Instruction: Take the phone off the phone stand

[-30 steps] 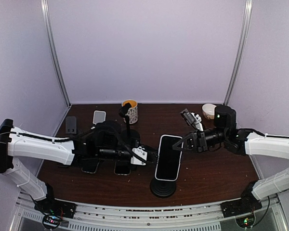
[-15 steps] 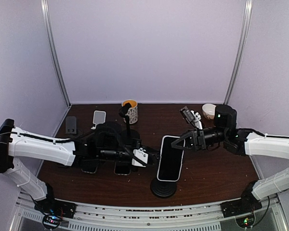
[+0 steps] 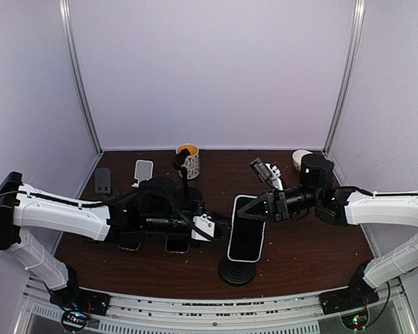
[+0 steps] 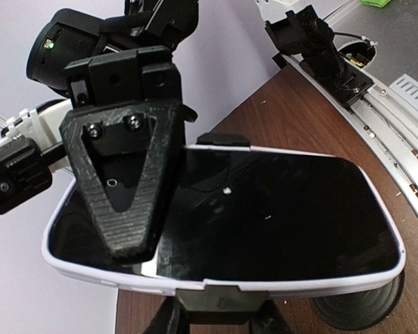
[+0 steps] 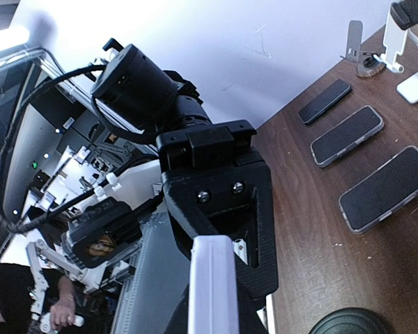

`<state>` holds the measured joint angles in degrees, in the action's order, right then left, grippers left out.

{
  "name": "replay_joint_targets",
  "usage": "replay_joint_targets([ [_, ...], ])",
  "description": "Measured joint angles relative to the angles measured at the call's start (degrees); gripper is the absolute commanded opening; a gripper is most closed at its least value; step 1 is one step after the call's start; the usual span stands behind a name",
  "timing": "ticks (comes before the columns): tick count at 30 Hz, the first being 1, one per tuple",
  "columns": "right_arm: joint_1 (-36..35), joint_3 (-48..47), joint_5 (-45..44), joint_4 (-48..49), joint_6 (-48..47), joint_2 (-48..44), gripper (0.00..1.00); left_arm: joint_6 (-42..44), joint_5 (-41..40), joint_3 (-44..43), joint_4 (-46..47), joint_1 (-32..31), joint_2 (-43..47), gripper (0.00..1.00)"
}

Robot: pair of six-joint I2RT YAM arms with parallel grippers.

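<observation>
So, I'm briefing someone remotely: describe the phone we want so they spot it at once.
On the dark wooden table, find the round black stand base near the front edge. The phone is propped above it, white-edged with a dark screen; the phones beside it lie flat.

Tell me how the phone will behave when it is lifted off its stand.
Probably stiff: the phone is a flat slab. Its glossy face looks slippery, and the right gripper pinches only one end, so it could pivot. The stand has a small round base and may tip.
</observation>
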<state>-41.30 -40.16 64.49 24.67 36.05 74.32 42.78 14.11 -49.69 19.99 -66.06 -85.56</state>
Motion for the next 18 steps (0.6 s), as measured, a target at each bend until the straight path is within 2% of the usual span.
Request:
replay_joint_targets([
  [6,0.0,-0.1,0.5,-0.7,-1.9,0.3,0.00,0.1,-0.4,1.2,1.6,0.0,0.1,0.00],
  [13,-0.7,-3.8,0.6,-9.7,-9.4,0.4,0.00,0.0,-0.6,3.5,4.8,-0.1,0.9,0.00],
  [18,-1.4,-5.0,0.5,-12.7,-12.7,0.4,0.00,0.1,-0.6,5.4,6.0,-0.1,2.4,0.00],
])
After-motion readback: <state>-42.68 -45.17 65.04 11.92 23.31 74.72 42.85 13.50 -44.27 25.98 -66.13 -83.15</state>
